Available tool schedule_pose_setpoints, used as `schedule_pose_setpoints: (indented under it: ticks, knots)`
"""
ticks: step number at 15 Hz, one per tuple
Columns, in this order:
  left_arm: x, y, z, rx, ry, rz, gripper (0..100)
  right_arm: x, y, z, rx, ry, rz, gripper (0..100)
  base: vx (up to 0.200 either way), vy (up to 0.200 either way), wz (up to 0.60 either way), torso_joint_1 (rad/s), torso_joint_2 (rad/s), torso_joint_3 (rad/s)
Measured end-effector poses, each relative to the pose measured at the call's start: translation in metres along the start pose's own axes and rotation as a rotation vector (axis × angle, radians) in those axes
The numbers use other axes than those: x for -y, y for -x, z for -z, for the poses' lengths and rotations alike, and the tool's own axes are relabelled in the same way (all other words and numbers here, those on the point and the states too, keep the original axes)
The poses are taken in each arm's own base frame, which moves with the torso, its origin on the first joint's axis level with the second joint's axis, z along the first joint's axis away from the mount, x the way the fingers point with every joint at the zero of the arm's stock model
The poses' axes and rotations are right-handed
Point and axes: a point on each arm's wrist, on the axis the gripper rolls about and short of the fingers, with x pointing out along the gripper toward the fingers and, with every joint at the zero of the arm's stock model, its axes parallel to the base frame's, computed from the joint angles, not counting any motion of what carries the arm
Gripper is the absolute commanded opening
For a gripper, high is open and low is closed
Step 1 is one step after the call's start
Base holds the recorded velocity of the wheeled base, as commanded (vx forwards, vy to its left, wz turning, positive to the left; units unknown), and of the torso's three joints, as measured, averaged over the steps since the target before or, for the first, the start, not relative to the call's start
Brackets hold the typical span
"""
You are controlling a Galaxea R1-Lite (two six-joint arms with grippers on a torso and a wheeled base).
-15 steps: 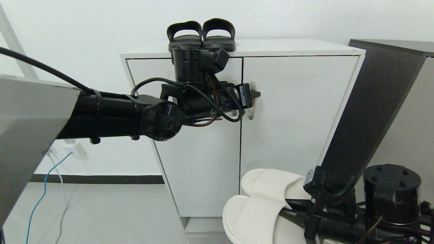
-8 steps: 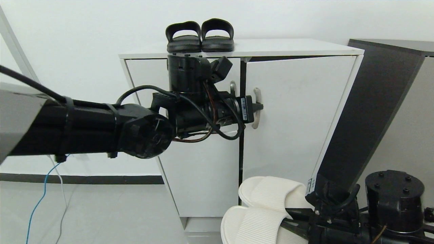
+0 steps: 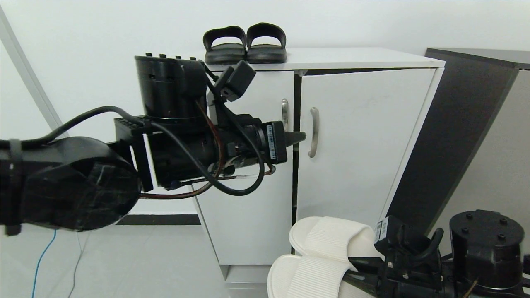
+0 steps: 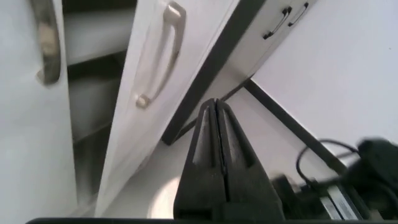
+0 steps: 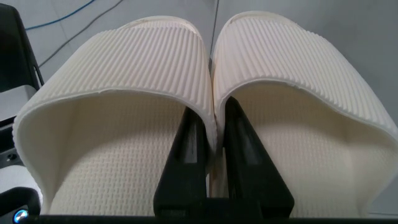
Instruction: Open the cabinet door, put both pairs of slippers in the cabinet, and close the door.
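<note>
Black left pincer (image 3: 299,136), tips pressed together, hangs just beside the curved metal handle (image 3: 314,132) on the right door (image 3: 364,136) of the white cabinet (image 3: 248,215); that door stands slightly ajar. Black rubber slippers (image 3: 245,43) sit on the cabinet top. Low in front, the right pincer (image 5: 214,121) pinches the cream ribbed slippers (image 5: 143,81) by their inner walls. Door barely open; both pairs remain unstowed.

Cabinet (image 3: 364,58) and two slipper pairs.
Upper pair (image 3: 245,43) on the cabinet top; lower pair (image 3: 319,252) low before the right door (image 3: 360,140); left end effector (image 3: 300,136) just left of its handle (image 3: 314,131).
</note>
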Motion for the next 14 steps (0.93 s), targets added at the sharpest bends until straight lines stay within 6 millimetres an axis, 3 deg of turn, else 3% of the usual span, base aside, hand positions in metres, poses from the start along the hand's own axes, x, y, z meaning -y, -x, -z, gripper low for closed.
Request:
schedule_pose_setpoints:
  ticks: [3, 6, 9, 14]
  knots:
    - [0.004, 0.019, -0.001, 0.033, 0.015, 0.004, 0, -0.001, 0.000, 0.000, -0.001, 0.001, -0.004, 0, 0.000, 0.000, 0.00, 0.000, 0.00, 0.000]
    - [-0.008, 0.028, -0.011, 0.105, 0.042, -0.025, 0, -0.001, 0.000, 0.000, -0.002, 0.003, -0.003, 0, 0.000, 0.000, 0.00, 0.000, 0.00, 0.000]
    - [-0.024, 0.022, -0.016, 0.154, 0.035, -0.050, 0, -0.001, 0.000, 0.000, -0.002, 0.003, -0.003, 0, 0.000, 0.000, 0.00, 0.000, 0.00, 0.000]
    - [-0.043, -0.005, -0.017, 0.152, 0.040, -0.070, 0, -0.003, 0.000, 0.000, -0.003, 0.007, -0.010, 0, 0.000, 0.000, 0.00, 0.000, 0.00, 0.000]
